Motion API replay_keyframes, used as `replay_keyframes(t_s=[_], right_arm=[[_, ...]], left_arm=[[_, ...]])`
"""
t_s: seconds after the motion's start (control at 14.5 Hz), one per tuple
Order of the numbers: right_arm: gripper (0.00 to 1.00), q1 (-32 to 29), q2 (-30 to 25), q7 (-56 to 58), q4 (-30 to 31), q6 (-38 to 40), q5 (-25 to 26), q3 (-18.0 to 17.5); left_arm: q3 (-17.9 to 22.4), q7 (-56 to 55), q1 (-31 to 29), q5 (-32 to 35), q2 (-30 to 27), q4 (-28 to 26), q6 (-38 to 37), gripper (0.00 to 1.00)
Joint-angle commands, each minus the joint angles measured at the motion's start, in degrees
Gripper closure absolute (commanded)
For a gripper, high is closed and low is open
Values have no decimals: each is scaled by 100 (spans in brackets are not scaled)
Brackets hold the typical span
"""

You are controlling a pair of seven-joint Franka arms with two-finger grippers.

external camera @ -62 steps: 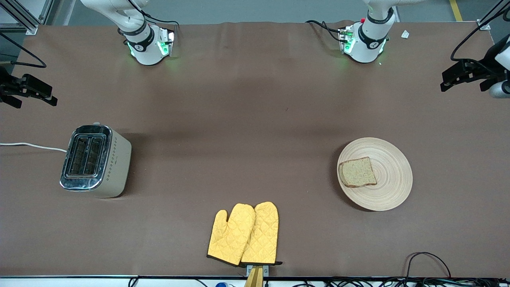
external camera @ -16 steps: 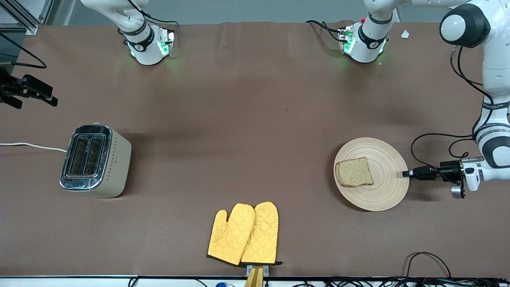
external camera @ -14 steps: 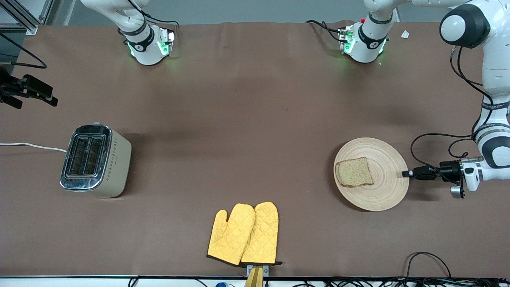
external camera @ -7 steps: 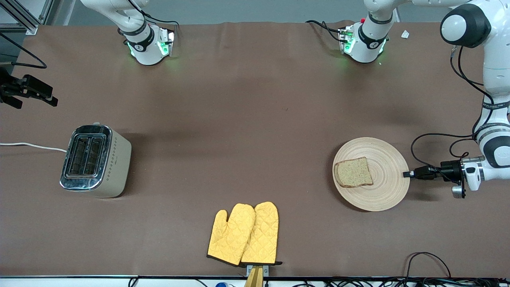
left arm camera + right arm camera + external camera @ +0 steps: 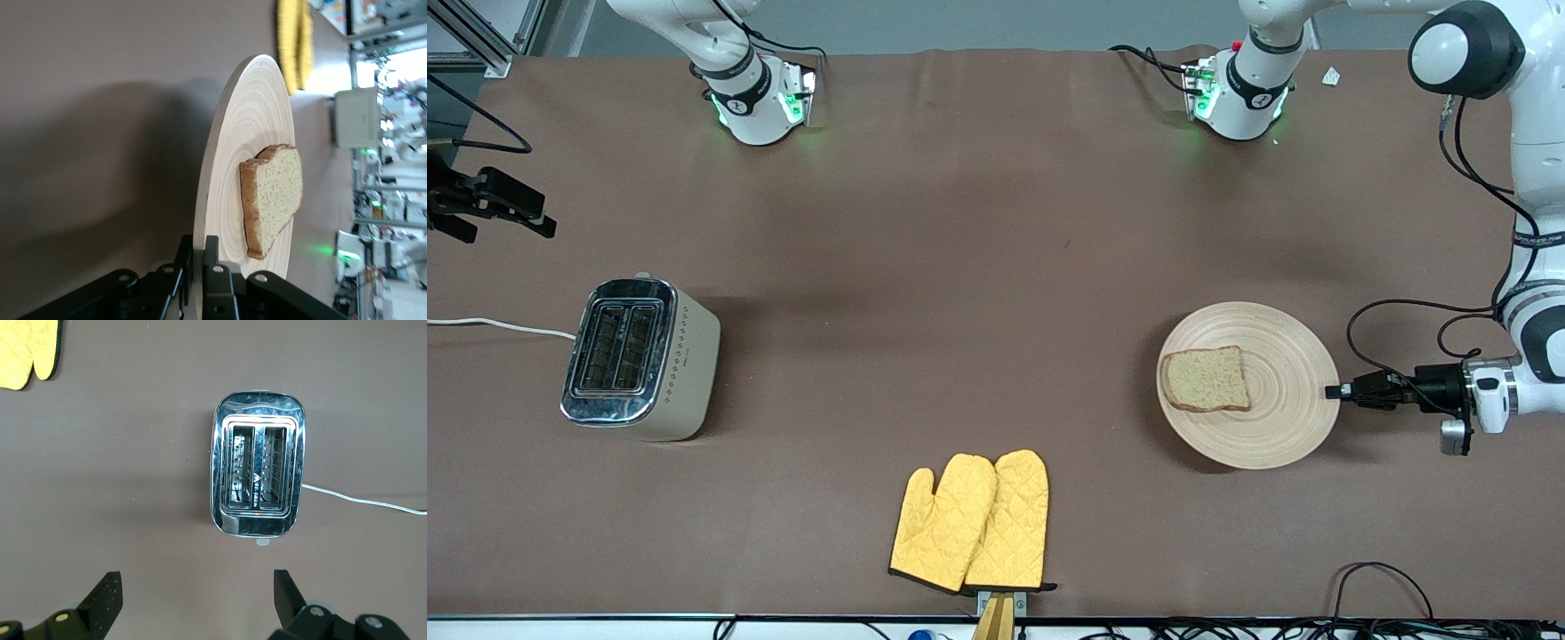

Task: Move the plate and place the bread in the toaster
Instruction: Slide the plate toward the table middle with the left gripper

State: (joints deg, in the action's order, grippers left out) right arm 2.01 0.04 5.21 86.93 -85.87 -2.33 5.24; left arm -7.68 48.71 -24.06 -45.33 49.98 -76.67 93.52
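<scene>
The left hand (image 5: 1332,390) pinched the rim of the big round wooden plate (image 5: 1280,427), brown bread slice (image 5: 1206,379) on top. The right hand (image 5: 193,603) waited spread wide above the cream toaster (image 5: 640,358). Next, I think, the plate had to slide toward the toaster.

Brown-covered table (image 5: 978,267) carries four items. Cream toaster (image 5: 640,358) stands at the right arm's end, directly below the right gripper (image 5: 193,600), which hangs with fingers spread wide; its white cord (image 5: 498,326) trails off the table edge. Pair of yellow oven mitts (image 5: 971,523) lies flat at the table edge nearest the front camera, between the two grippers. Wooden plate (image 5: 1247,384) sits at the left arm's end, its rim pinched by the closed left gripper (image 5: 1336,390).
</scene>
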Motion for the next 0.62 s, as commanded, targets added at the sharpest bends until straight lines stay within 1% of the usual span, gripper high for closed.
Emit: replay_keyframes(t_s=[0.0,0.14,0.21,0.41,0.55], right_arm=[[0,-96,-13,86,26,-26,-93,-49],[0,-96,-22,86,34,-26,-93,-41],[0,-96,-22,77,52,-26,-84,-41],[0,-219,5,86,105,9,-93,-41],[0,-201,40,103,254,-78,-101,-58]], left_arm=[[-461,-63,-11,24,-93,-23,-211,99],[-900,-124,41,41,-67,-58,-237,99],[-998,-194,181,41,-50,-67,-238,99],[-1034,-650,744,-81,-50,-76,-54,99],[-1034,-731,1130,-256,-23,-128,410,99]])
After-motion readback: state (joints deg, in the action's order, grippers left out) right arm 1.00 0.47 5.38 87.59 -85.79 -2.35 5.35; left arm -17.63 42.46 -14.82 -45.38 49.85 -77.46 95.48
